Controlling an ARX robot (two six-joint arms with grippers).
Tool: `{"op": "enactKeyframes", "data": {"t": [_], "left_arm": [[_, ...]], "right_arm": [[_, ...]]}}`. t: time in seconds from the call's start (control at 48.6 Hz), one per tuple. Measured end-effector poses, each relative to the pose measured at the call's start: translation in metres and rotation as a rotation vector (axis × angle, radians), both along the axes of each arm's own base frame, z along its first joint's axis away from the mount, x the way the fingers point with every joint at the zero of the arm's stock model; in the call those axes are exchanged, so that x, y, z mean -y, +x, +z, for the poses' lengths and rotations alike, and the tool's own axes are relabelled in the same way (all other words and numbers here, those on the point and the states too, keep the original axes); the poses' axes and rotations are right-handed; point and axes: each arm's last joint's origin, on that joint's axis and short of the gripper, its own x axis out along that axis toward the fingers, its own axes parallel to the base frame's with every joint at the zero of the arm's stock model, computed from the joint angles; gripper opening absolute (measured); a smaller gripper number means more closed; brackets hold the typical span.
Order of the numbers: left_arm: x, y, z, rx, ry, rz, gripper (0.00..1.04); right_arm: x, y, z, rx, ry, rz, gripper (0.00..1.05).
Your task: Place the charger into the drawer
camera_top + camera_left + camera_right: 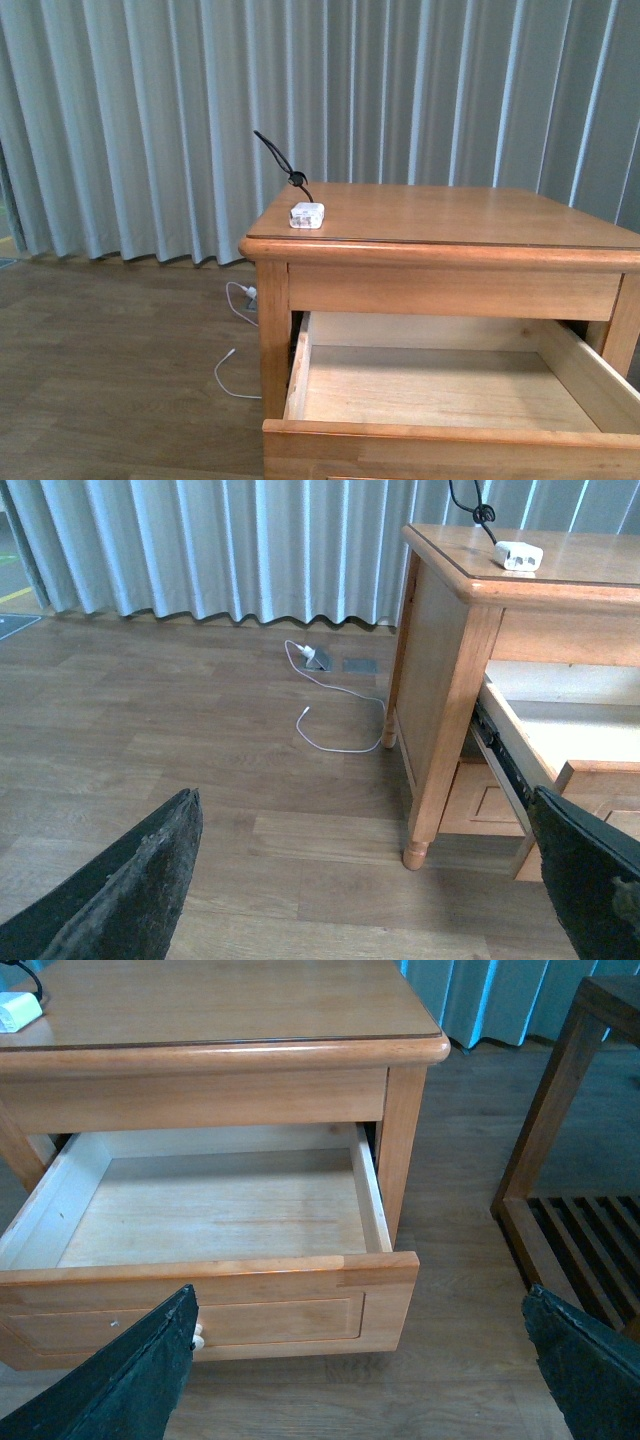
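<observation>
The charger (307, 215), a small white plug block with a black looped cable rising behind it, lies near the left front corner of the cabinet top (450, 215). The left wrist view shows the charger (518, 555) too, and its white corner (18, 1010) peeks into the right wrist view. The drawer (440, 385) stands pulled out, its pale inside bare (220, 1215); its knob is partly hidden behind a right finger. My left gripper (370, 880) is open, high over the floor in front of the cabinet's left side. My right gripper (365, 1360) is open in front of the drawer's front panel (280, 1310).
A thin white cable (335, 725) with a plug lies on the wooden floor left of the cabinet. Grey curtains (200, 100) hang behind. A dark wooden slatted rack (575, 1160) stands to the cabinet's right. The lower drawer (490, 800) sits under the open one.
</observation>
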Motion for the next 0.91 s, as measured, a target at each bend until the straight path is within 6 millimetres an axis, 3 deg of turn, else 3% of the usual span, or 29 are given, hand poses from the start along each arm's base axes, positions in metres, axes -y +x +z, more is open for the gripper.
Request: {"op": "enactKeyframes", "data": {"t": [0.35, 0.432, 0.494, 0.741, 0.905], "left_arm": [[0.000, 0.000, 0.000, 0.000, 0.000, 0.000, 0.99], [0.001, 0.001, 0.001, 0.008, -0.074, 0.180, 0.99], [0.002, 0.002, 0.000, -0.001, -0.100, 0.219, 0.99], [0.008, 0.011, -0.002, -0.050, -0.093, 0.130, 0.99], [0.011, 0.030, 0.017, -0.100, -0.068, 0.001, 0.99]], "right_arm": [[0.000, 0.000, 0.000, 0.000, 0.000, 0.000, 0.97], [0.000, 0.000, 0.000, 0.000, 0.000, 0.000, 0.97], [0.000, 0.000, 0.000, 0.000, 0.000, 0.001, 0.97], [0.000, 0.000, 0.000, 0.000, 0.000, 0.001, 0.97], [0.000, 0.000, 0.000, 0.000, 0.000, 0.001, 0.97]]}}
